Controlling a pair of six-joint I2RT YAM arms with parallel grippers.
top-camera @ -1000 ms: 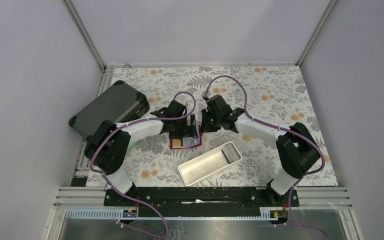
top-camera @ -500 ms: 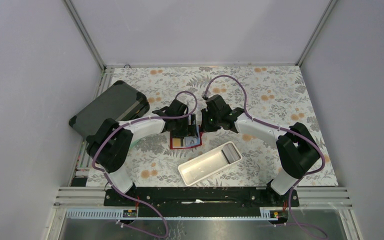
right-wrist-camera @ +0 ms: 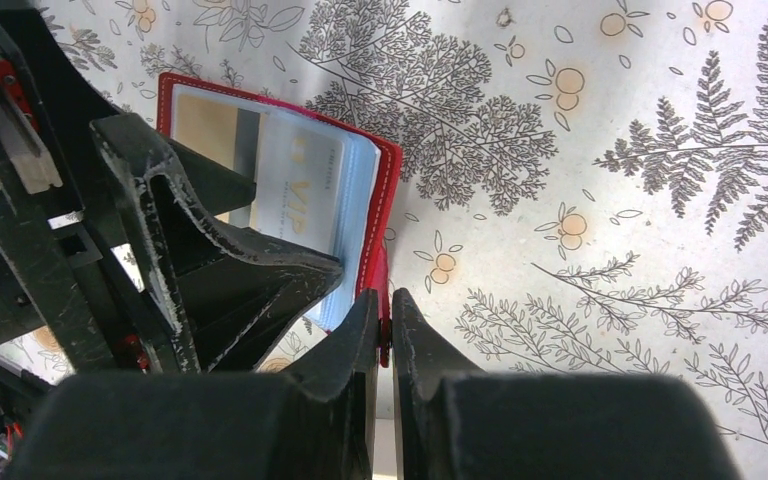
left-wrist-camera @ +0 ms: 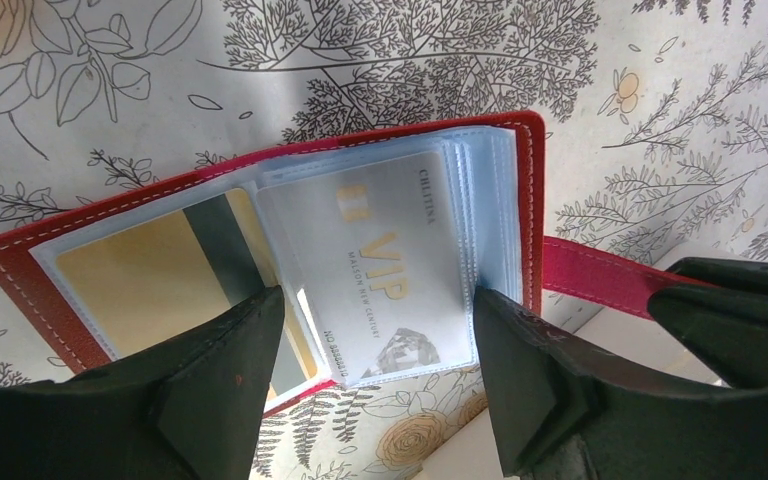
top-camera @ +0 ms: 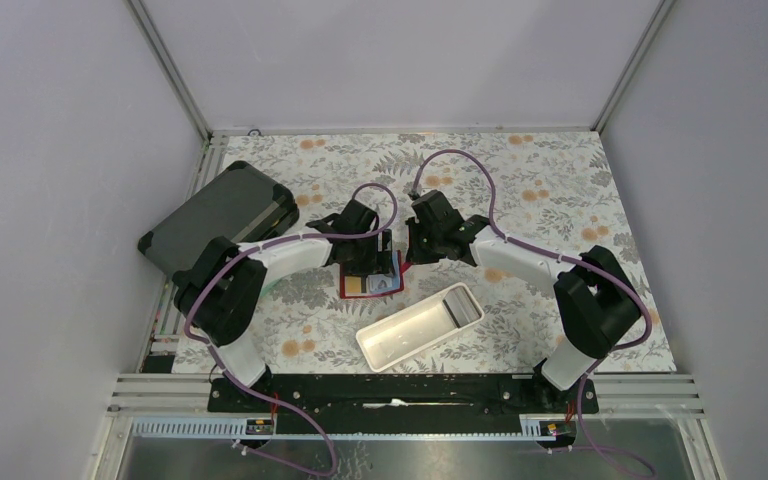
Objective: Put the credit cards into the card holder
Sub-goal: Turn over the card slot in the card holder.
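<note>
The red card holder [left-wrist-camera: 532, 200] lies open on the floral cloth, also in the top view [top-camera: 392, 291] and the right wrist view [right-wrist-camera: 388, 200]. A yellow-brown credit card [left-wrist-camera: 130, 270] sits in its left clear sleeve. A light blue "VIP" credit card [left-wrist-camera: 380, 250] lies in the sleeves at the middle. My left gripper [left-wrist-camera: 375, 385] is open, its fingers standing either side of the blue card's near end. My right gripper [right-wrist-camera: 386, 325] is shut on the holder's red strap [left-wrist-camera: 600, 275] at the right edge.
A long white tray [top-camera: 415, 328] lies just in front of the holder. A big dark grey hard case [top-camera: 222, 215] sits at the far left. Grey walls enclose the table on three sides.
Both grippers have shifted only slightly over the card holder. The holder and its cards stay in place.
</note>
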